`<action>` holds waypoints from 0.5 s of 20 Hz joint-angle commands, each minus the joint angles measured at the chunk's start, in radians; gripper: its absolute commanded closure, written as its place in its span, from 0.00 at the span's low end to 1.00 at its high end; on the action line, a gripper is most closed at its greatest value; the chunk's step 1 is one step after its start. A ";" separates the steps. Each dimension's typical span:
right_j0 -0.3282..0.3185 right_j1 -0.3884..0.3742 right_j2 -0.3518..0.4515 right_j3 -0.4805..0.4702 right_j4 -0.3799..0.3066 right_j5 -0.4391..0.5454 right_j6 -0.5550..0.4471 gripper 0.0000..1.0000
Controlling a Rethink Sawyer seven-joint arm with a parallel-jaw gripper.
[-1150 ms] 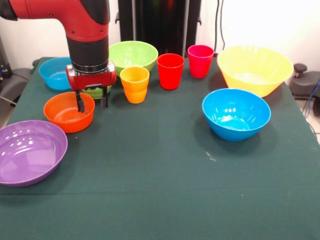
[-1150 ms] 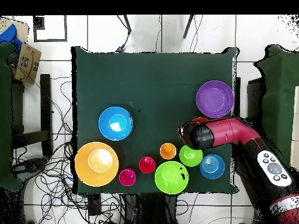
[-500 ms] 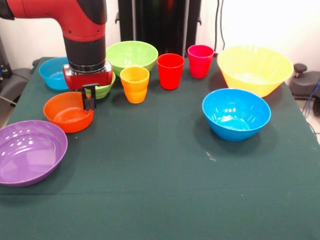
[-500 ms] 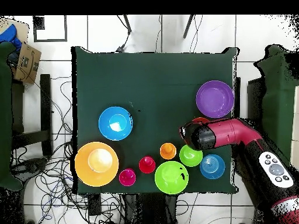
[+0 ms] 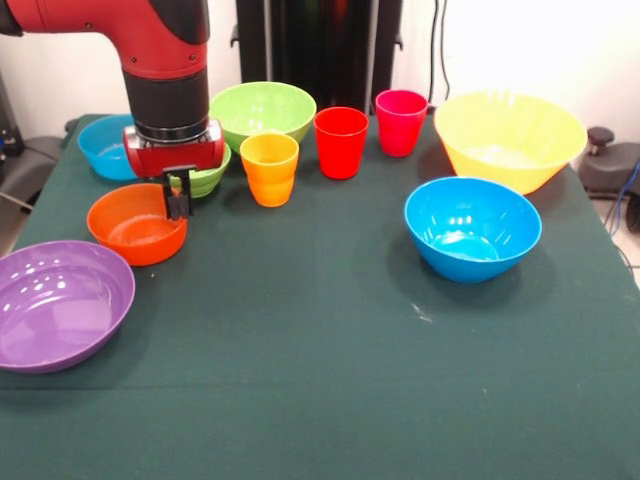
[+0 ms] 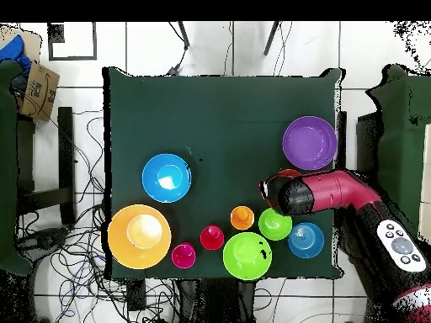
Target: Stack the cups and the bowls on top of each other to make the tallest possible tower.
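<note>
My gripper [image 5: 178,205] reaches down onto the far right rim of the small orange bowl [image 5: 135,225], with its fingers shut together on that rim. The bowl rests on the table. Just behind the gripper is a small green bowl [image 5: 207,179]. A yellow-orange cup [image 5: 269,167], a red cup [image 5: 340,141] and a pink cup [image 5: 400,121] stand upright in a row. In the overhead view the arm [image 6: 324,193] covers most of the orange bowl. Nothing is stacked.
A purple bowl [image 5: 60,303] sits at the near left, and a small blue bowl [image 5: 108,145] and a large green bowl [image 5: 262,108] at the back. A larger blue bowl [image 5: 471,228] and a big yellow bowl [image 5: 510,138] sit on the right.
The gripper shifted slightly left over the orange bowl's rim and its fingers, spread apart a second ago, have come together. The bowls and cups have not moved.
</note>
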 commanded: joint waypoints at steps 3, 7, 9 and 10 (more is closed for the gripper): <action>0.001 -0.012 0.018 0.005 0.023 -0.009 -0.119 0.00; 0.006 -0.011 0.006 -0.004 0.023 0.018 -0.129 0.00; 0.013 0.020 -0.013 -0.031 0.008 0.008 -0.108 0.00; 0.021 0.028 -0.028 -0.039 -0.020 -0.014 -0.095 0.00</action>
